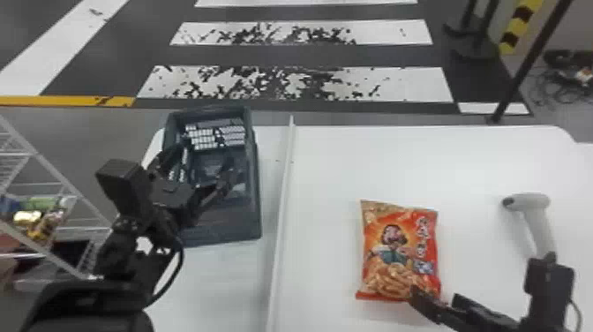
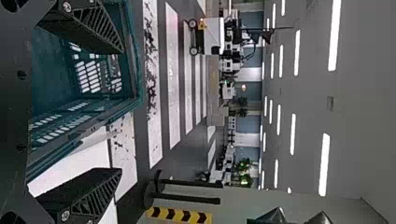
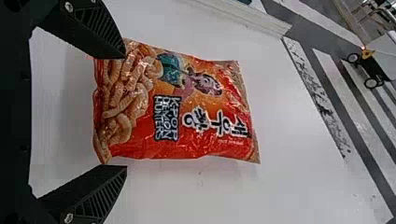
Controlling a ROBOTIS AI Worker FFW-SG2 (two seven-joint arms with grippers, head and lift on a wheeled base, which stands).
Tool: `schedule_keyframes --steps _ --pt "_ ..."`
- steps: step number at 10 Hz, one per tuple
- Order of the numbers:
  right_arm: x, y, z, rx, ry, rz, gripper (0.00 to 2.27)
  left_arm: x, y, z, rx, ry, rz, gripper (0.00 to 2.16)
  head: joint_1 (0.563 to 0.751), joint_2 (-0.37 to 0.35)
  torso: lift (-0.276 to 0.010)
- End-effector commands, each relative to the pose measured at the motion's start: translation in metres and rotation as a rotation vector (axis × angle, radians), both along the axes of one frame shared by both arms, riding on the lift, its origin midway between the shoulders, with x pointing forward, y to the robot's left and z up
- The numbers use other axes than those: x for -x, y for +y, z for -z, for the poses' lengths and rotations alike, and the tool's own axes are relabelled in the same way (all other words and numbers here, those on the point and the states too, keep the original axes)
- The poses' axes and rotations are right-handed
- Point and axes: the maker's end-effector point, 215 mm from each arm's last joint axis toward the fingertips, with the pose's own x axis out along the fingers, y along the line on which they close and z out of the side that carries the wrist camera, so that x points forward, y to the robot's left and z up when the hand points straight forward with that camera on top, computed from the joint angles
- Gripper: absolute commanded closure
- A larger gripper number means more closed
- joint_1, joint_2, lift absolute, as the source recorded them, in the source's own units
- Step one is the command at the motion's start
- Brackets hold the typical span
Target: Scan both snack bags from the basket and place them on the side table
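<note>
Snack bag [image 1: 399, 247] flat on counter [image 1: 353, 163], counter's far edge well beyond bag. R jaws [image 1: 434, 296] apart at bag's near R corner, one tip prob. overlapping it. Scanner [image 1: 529, 202] R of bag w/ a gap between. L of bag, raised strip [image 1: 283, 198], then basket [image 1: 254, 198] w/ L jaws [image 1: 206, 154] apart over it.

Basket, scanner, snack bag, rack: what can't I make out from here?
- Part of the dark blue-green plastic basket's inside: behind the black left pincer, head view; contents there unknown.
- Grey-white handheld scanner's handle end: behind the black right arm, head view.
- Orange-red snack bag's underside: facing the white table, right wrist view.
- Goods on the white wire rack: too small to identify, head view.
</note>
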Motion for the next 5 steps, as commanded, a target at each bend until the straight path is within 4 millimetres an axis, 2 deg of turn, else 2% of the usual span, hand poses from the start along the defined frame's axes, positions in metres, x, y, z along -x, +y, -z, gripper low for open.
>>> schedule_keyframes --steps 1,5 --pt "-0.003 0.002 0.009 -0.021 0.029 -0.009 0.09 0.001 -0.002 0.002 0.003 0.004 0.007 0.10 0.695 0.093 -0.075" --pt "-0.025 -0.005 0.020 -0.026 0.029 -0.017 0.08 0.002 -0.005 0.007 0.006 0.014 0.025 0.13 0.695 0.085 -0.075"
